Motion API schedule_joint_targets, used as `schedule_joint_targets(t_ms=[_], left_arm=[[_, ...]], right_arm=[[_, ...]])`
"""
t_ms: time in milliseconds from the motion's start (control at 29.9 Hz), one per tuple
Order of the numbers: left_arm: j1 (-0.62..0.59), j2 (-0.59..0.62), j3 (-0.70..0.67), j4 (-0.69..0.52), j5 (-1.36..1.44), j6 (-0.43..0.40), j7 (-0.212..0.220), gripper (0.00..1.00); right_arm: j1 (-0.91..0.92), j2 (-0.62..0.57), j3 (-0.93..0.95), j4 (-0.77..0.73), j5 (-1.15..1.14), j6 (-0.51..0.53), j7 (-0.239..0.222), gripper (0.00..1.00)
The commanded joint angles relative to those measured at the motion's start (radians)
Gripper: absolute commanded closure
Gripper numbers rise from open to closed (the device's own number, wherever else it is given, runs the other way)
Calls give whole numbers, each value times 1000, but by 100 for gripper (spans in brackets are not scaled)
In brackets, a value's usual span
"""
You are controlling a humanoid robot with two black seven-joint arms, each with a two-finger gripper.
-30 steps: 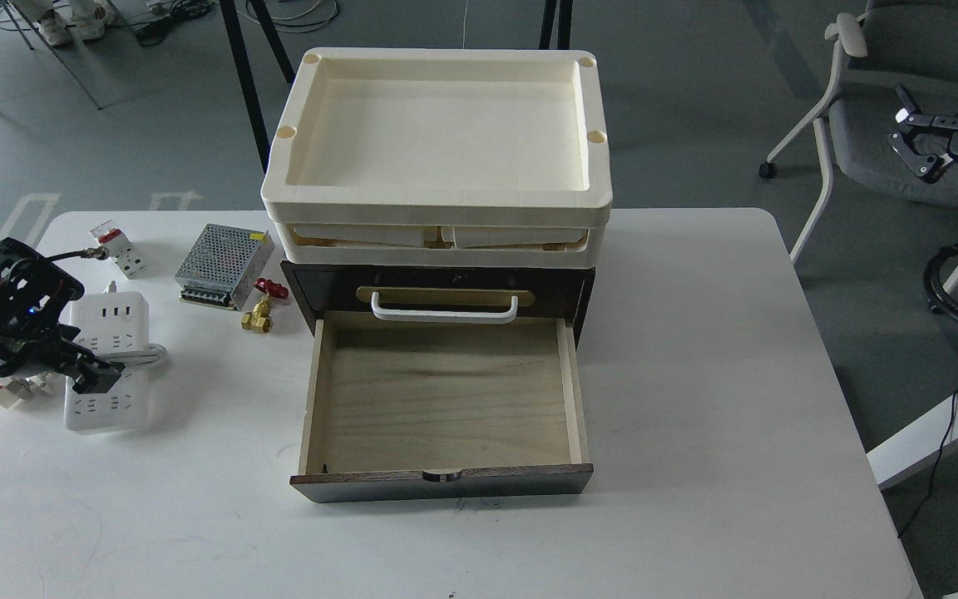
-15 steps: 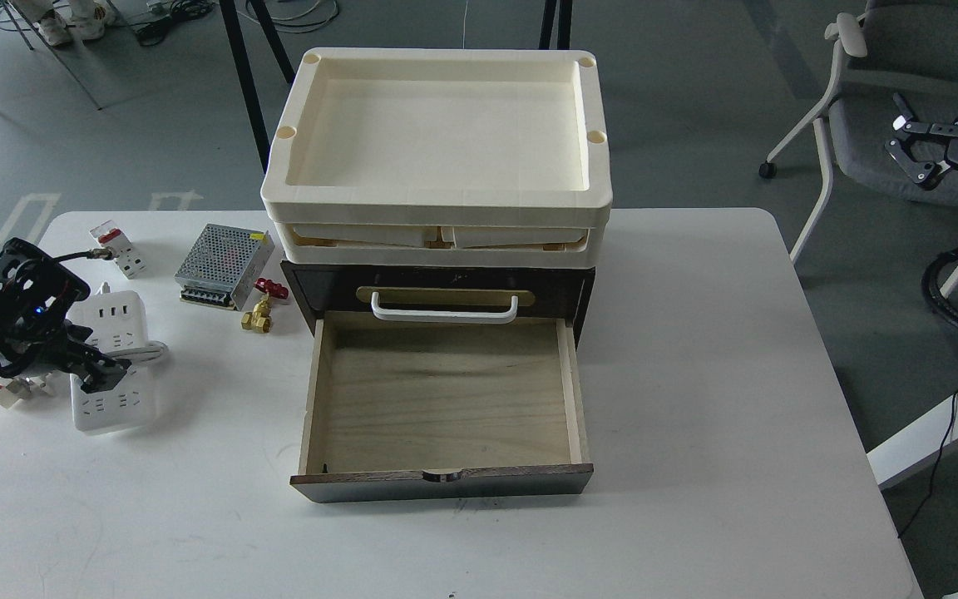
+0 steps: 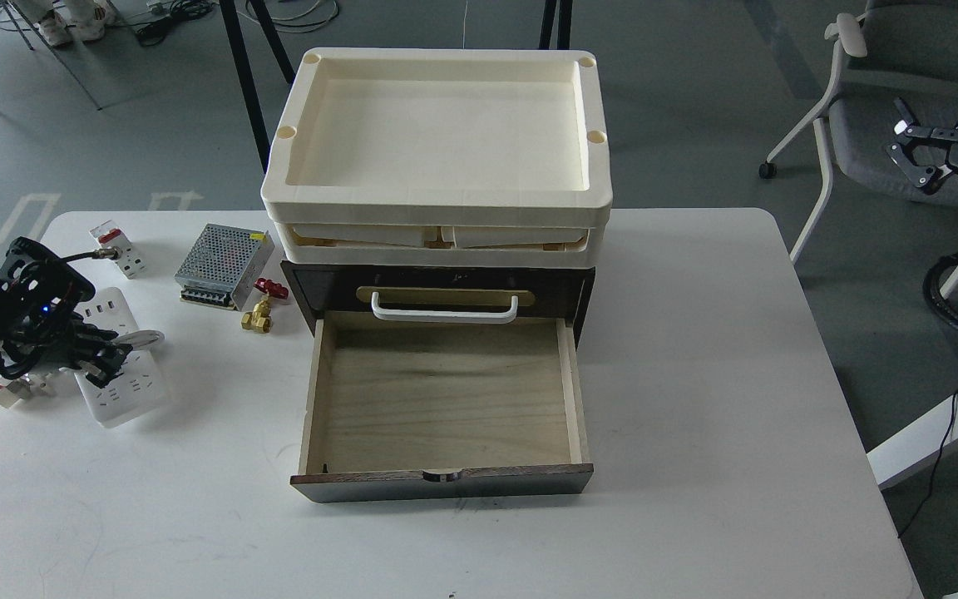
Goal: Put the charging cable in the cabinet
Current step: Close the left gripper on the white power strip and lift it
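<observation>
White tabletop (image 3: 695, 374) fills most of the head view, with grey floor and a grey chair (image 3: 903, 75) behind. At its centre stands the cabinet (image 3: 437, 287), a dark brown box with 2 cream trays (image 3: 437, 133) stacked on it and its plywood drawer (image 3: 441, 399) pulled out toward the camera. Far left of the cabinet, the charging cable (image 3: 125, 383) lies tilted on the table, and the left gripper (image 3: 101, 359) is down on its middle; whether the fingers clamp it I cannot tell. Between the two sit a perforated metal box (image 3: 224, 264) and a brass valve (image 3: 259, 312). Off to the cabinet's right, above the chair, the right gripper (image 3: 916, 158) hangs with fingers spread, holding nothing.
</observation>
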Motion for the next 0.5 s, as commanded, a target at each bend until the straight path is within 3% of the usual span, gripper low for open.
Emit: schedule_joint_targets(t_ms=[0, 201, 468], left_arm=[[-4, 2, -1, -2, 0, 14, 0, 98], [-19, 22, -1, -30, 0, 14, 0, 99], [-92, 239, -14, -293, -49, -84, 0, 99]], right_arm=[[0, 0, 0, 0, 0, 0, 0, 0], [-6, -3, 0, 0, 3, 0, 0, 0], [-8, -5, 6, -3, 5, 0, 0, 0]])
